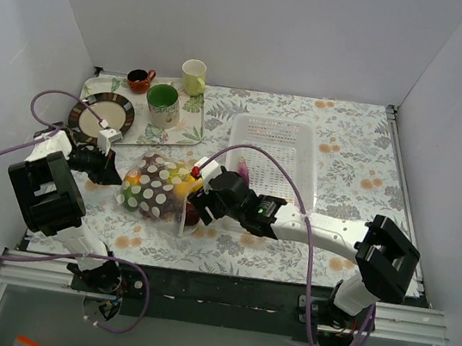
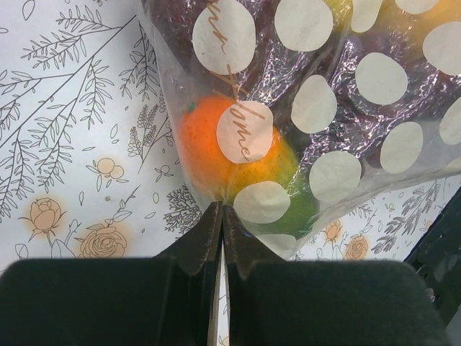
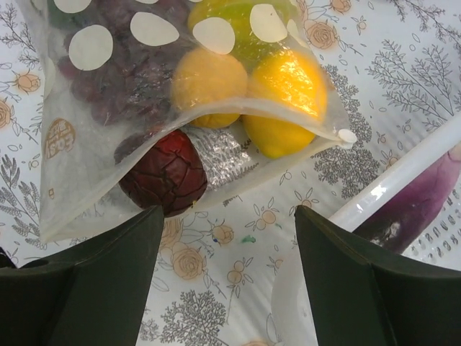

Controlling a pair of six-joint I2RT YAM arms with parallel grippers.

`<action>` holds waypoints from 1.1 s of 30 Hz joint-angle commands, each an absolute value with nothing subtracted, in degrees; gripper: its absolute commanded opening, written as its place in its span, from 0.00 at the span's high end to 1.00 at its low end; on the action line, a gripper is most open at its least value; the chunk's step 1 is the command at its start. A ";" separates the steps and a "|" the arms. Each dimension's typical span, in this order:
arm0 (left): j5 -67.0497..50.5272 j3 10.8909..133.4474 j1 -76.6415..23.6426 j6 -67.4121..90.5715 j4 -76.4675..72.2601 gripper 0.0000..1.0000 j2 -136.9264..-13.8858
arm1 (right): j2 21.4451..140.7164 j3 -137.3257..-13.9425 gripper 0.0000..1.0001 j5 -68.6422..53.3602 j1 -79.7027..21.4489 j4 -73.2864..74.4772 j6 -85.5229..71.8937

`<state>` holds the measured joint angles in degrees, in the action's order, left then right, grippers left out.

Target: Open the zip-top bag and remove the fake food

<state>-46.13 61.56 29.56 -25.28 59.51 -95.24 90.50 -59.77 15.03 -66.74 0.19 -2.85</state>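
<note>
Pinching bag [image 2: 317, 101] edge seemingly, left jaws; mouth open.

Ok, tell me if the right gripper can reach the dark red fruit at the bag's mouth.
Probably yes: the right gripper is open, facing the mouth of the zip-top bag, where the dark red fruit lies largely uncovered.

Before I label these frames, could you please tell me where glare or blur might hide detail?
Top external: evenly lit and sharp. Left wrist: crinkle glare on the zip-top bag, the left end effector dark and soft. Right wrist: bright highlights on the lemon and the basket rim.
</note>
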 commanded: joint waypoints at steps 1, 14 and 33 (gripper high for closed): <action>-46.93 61.96 29.97 -25.67 58.01 1.00 -94.39 | 92.72 -59.24 0.17 7.40 -66.09 -6.59 -2.37; -50.53 60.20 29.62 -24.43 58.61 1.00 -92.81 | 104.41 -64.85 0.06 -4.48 -65.92 -6.50 -2.55; -55.64 67.76 23.91 -25.06 71.55 1.00 -87.98 | 106.53 -62.93 0.45 -0.88 -65.74 -8.00 -5.53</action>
